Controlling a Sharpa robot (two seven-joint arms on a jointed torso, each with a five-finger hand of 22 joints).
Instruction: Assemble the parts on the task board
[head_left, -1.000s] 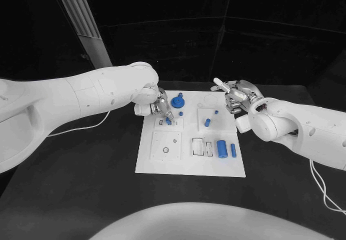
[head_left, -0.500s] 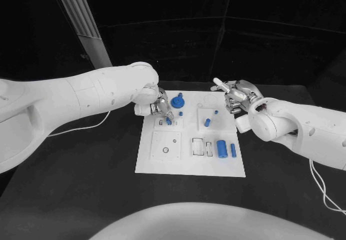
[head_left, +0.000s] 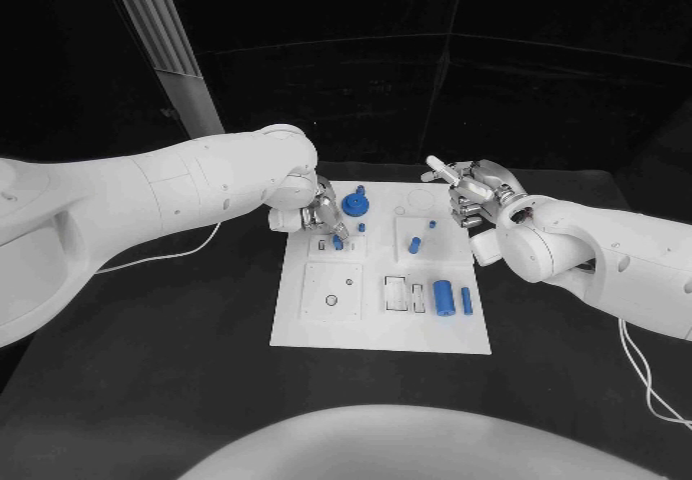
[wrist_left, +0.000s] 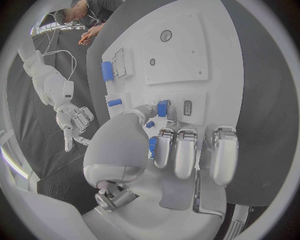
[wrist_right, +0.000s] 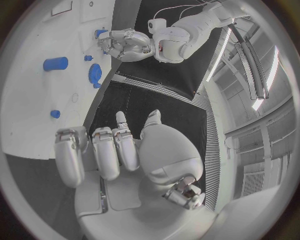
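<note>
We hold a small blue part (head_left: 336, 240) in our left hand (head_left: 320, 215), just over the task board (head_left: 368, 335); seating it comes next. Our right hand (head_left: 473, 195) hovers beside, curled, empty.

Task board (head_left: 378, 335) lies mid-table (head_left: 159, 380), parts (head_left: 444, 296) on it.

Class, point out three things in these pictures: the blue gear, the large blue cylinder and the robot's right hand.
blue gear (head_left: 356, 207), head view, its toothed disc.
large blue cylinder (head_left: 444, 297), head view, middle of its body.
right hand (head_left: 473, 192), head view, middle of the hand.
</note>
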